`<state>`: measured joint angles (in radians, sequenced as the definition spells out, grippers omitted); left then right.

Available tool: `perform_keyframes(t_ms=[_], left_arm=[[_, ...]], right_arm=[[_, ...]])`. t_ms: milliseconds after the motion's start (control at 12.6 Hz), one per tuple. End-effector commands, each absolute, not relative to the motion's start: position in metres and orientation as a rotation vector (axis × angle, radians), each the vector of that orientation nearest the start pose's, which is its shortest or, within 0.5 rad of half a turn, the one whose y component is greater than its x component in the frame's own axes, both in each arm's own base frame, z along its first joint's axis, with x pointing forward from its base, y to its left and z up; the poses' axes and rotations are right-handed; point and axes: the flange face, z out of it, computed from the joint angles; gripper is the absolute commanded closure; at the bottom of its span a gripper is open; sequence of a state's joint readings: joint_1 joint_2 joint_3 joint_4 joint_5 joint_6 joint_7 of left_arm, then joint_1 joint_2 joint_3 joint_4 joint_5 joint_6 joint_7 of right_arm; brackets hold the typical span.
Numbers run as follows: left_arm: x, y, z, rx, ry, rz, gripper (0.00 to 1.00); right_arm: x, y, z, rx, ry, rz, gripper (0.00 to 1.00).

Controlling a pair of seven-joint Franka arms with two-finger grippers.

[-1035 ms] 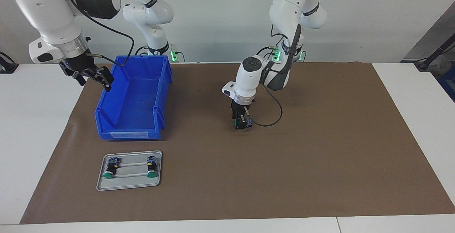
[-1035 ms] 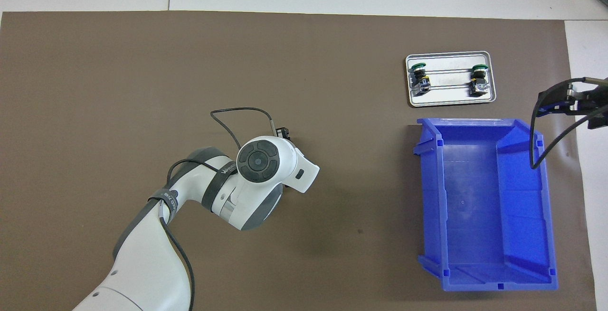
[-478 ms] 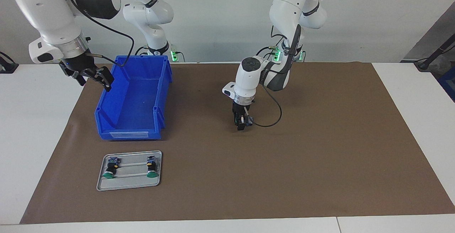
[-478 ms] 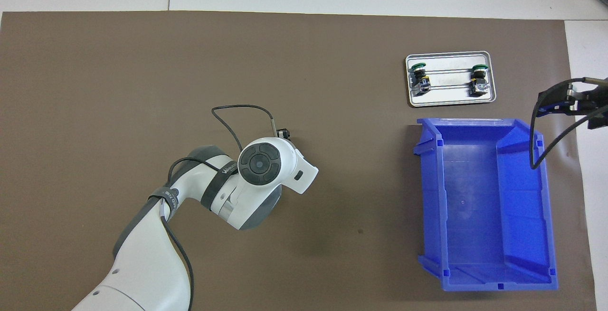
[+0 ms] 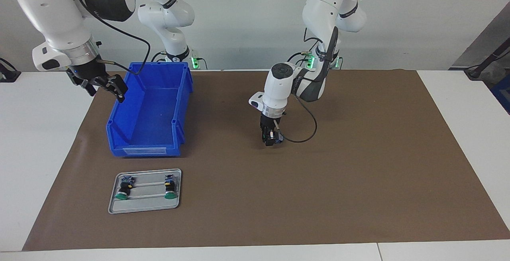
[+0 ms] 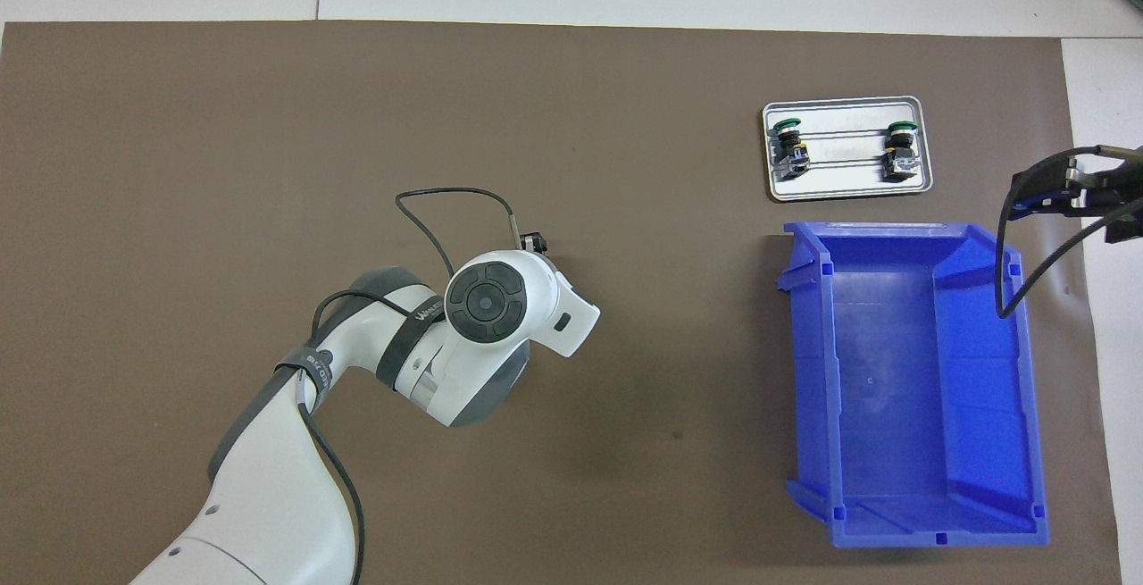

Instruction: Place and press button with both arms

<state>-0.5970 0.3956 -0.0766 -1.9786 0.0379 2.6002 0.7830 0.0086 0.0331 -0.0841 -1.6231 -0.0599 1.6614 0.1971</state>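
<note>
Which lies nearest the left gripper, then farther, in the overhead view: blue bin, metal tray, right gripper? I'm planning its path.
1. Metal tray, toward the right arm's end.
2. Blue bin, nearer the robots than the tray; close to call.
3. Right gripper, over the bin's outer edge.

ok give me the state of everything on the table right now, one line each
Button: held in the left gripper, low over the mat.
Right gripper: open, waiting beside the bin.
Bin: upright, nothing in it.
Tray: flat on the mat, holding two spare buttons lying on their sides.
</note>
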Motion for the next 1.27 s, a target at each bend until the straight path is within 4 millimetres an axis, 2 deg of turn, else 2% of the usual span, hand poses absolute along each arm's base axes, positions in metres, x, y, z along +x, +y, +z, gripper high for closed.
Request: perform_keyframes(t_ms=[0, 398, 796, 1194], left_arm=[[0.500, -0.394, 0.290, -2.294, 2.093, -0.370, 0.85], [0.501, -0.396, 0.293, -2.314, 2.078, -0.383, 0.85], [0.511, -0.399, 0.301, -2.424, 2.026, -0.427, 0.86], [0.524, -0.384, 0.303, -2.578, 1.934, -0.467, 0.86]], right_arm=[[0.562, -0.050, 0.590, -3.156, 0.424, -0.038, 0.00], [0.562, -0.049, 0.591, -3.157, 0.421, -0.041, 0.00], [0.562, -0.049, 0.590, -3.157, 0.421, -0.038, 0.00], [0.562, -0.049, 0.591, -3.157, 0.421, -0.041, 0.00]])
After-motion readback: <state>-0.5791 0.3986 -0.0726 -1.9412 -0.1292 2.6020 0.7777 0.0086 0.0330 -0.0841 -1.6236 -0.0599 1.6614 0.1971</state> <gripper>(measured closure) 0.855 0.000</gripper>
